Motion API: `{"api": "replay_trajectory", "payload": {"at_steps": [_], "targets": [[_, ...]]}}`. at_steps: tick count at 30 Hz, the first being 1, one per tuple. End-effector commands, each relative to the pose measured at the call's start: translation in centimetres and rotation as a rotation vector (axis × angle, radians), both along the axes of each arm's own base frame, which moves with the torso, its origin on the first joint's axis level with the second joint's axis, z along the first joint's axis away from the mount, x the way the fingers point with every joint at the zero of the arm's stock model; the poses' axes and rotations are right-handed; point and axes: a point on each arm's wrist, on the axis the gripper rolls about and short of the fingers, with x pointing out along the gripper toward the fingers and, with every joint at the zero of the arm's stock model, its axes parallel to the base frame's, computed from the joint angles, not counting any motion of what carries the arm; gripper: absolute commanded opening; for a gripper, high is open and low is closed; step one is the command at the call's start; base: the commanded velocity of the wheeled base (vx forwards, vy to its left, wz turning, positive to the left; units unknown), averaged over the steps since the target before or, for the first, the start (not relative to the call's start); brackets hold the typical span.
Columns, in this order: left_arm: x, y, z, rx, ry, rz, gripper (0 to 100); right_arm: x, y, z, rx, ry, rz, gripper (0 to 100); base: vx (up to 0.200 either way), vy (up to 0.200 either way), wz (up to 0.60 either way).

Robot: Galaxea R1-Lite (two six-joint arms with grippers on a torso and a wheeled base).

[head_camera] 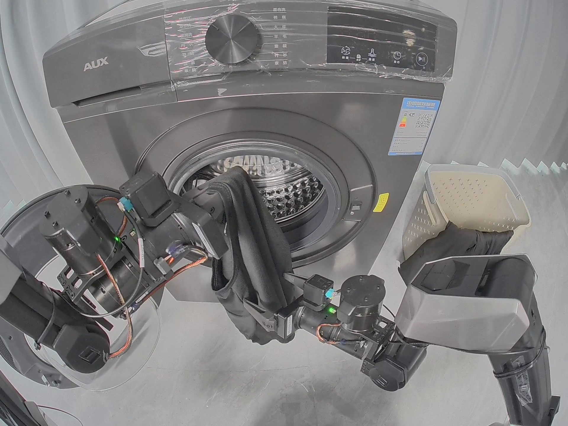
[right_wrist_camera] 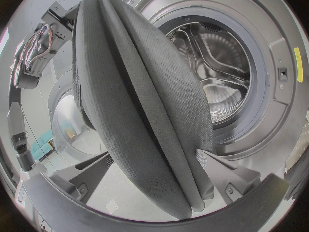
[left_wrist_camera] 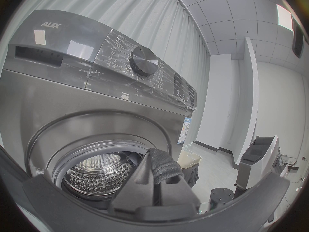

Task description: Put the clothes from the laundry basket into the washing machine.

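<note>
A dark grey garment (head_camera: 257, 249) hangs in front of the washing machine's open drum (head_camera: 284, 190). My left gripper (head_camera: 218, 186) is shut on its top edge, level with the upper left of the drum mouth; the left wrist view shows the cloth (left_wrist_camera: 162, 165) pinched between the closed fingers (left_wrist_camera: 138, 184). My right gripper (head_camera: 263, 318) sits low at the garment's hanging end. Its fingers (right_wrist_camera: 96, 168) stand open with the folded cloth (right_wrist_camera: 138, 97) passing between them. The steel drum (right_wrist_camera: 222, 81) lies just behind.
The cream laundry basket (head_camera: 473, 196) stands on the floor to the right of the machine, with more dark clothes (head_camera: 467, 241) inside. The machine's round door (head_camera: 89, 380) is swung open at the left, beside my left arm. Grey floor lies in front.
</note>
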Motion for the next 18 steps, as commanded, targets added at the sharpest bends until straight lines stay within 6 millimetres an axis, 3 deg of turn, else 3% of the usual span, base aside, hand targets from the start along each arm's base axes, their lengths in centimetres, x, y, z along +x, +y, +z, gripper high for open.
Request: {"api": "replay_trajectory", "payload": {"at_steps": [1,9,15,16,18], "targets": [[0.0,0.0,0.0,-0.001,-0.002,-0.001,0,0.4,0.4,-0.9,-0.008,0.008,0.000,100,0.000,0.000,0.00],[-0.2,0.1,0.2,-0.005,-0.008,-0.001,0,2.5,1.3,-2.4,-0.012,-0.017,-0.028,100,0.000,0.000,0.00],[-0.2,0.2,0.3,-0.009,-0.014,-0.003,0,3.3,1.8,-1.9,0.013,-0.046,-0.054,100,0.000,0.000,0.00],[-0.3,0.1,0.3,-0.009,-0.014,-0.004,0,3.4,1.8,-1.9,0.016,-0.050,-0.054,0,0.000,0.000,0.00],[-0.3,0.1,0.3,-0.008,-0.015,-0.004,0,3.4,1.9,-1.8,0.018,-0.050,-0.053,0,0.000,0.000,0.00]]}}
